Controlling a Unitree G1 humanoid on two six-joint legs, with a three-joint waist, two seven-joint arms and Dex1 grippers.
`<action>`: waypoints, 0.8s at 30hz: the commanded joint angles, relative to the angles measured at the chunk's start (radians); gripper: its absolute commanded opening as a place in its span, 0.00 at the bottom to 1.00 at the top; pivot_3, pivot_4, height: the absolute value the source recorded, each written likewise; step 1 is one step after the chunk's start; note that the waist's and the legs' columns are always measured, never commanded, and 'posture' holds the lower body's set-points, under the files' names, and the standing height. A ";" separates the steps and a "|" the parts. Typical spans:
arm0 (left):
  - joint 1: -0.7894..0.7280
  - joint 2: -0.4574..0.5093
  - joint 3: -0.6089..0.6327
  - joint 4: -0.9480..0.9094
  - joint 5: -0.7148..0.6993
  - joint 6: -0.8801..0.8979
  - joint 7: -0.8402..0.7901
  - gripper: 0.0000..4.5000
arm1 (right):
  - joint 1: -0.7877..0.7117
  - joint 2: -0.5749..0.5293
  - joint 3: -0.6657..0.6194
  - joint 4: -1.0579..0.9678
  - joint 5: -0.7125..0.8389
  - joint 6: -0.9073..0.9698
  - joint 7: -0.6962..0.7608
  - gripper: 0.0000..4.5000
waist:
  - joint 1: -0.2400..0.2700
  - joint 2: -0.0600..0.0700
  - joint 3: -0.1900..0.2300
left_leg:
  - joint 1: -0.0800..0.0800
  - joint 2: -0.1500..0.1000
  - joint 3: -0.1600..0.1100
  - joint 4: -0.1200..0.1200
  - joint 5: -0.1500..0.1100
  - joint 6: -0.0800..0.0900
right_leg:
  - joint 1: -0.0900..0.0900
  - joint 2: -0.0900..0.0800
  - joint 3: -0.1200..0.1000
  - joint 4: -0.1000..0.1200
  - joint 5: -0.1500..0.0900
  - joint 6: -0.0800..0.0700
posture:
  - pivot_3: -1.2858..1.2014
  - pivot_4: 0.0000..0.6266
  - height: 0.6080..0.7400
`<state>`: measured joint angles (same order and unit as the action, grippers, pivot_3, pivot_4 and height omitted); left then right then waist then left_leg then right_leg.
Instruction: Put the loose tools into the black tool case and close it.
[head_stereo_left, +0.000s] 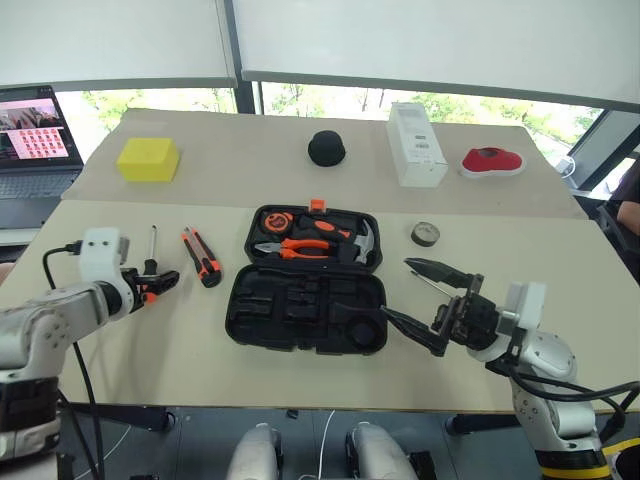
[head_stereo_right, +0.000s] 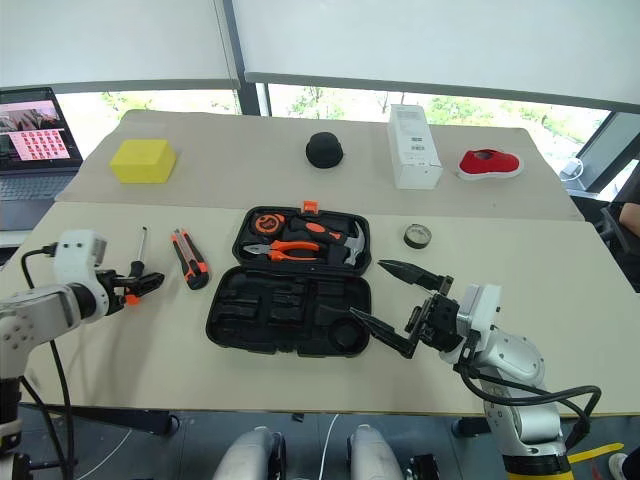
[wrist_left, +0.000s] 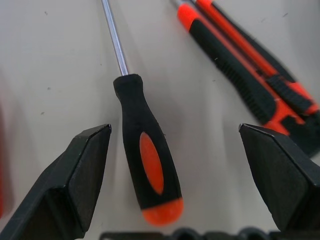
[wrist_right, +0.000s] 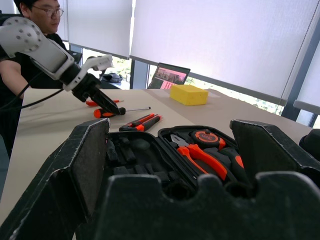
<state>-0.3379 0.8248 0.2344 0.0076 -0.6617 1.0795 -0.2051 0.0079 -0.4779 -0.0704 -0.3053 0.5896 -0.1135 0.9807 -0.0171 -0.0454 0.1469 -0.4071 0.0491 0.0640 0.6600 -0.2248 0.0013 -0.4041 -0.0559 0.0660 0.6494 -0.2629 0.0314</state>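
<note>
Your left end effector (head_stereo_left: 158, 283) is wide open, empty, straddling the screwdriver (wrist_left: 145, 170) handle so a close would pinch it crosswise. Knife (head_stereo_left: 201, 257) lies just beside it. Case (head_stereo_left: 305, 320) sits open mid-counter (head_stereo_left: 150, 360), ready to load. Your right end effector (head_stereo_left: 420, 295) is wide open, empty, parked at the case's right edge.

On the beige surface (head_stereo_left: 150, 350), a black case (head_stereo_left: 305, 320) holds orange-handled pliers (head_stereo_left: 300, 247), beside an orange-and-black knife (head_stereo_left: 201, 257) and screwdriver (wrist_left: 147, 170).
</note>
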 joint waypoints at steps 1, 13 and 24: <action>-0.064 0.009 -0.052 0.097 0.076 -0.041 -0.071 0.84 | 0.004 0.002 -0.008 -0.031 -0.003 -0.013 0.001 1.00 | 0.004 0.000 0.000 | 0.000 0.000 0.001 0.000 0.000 0.000 | 0.000 0.000 0.000 0.000 0.000 0.000 | 0.52 0.24 1.00; -0.027 0.087 0.120 0.082 0.134 -0.223 -0.276 0.19 | 0.038 -0.005 -0.024 -0.025 -0.019 -0.039 0.020 1.00 | 0.001 -0.001 0.001 | -0.001 0.001 0.003 0.000 0.000 0.000 | 0.000 0.000 0.000 0.000 0.000 0.000 | 0.52 0.24 1.00; -0.141 0.125 -0.275 -0.051 0.322 -0.900 -1.001 0.19 | 0.022 -0.155 -0.166 0.054 0.025 0.007 0.087 1.00 | 0.035 0.000 0.001 | -0.001 -0.002 0.009 0.001 0.000 0.001 | 0.002 -0.004 -0.001 -0.002 0.000 0.001 | 0.52 0.24 1.00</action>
<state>-0.4226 0.9626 0.0360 -0.0477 -0.4183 0.2969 -1.1265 0.0402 -0.6160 -0.1914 -0.2441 0.5753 -0.1215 1.0543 0.0181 -0.0455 0.1484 -0.4081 0.0475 0.0731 0.6610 -0.2242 0.0025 -0.4020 -0.0583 0.0652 0.6470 -0.2626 0.0322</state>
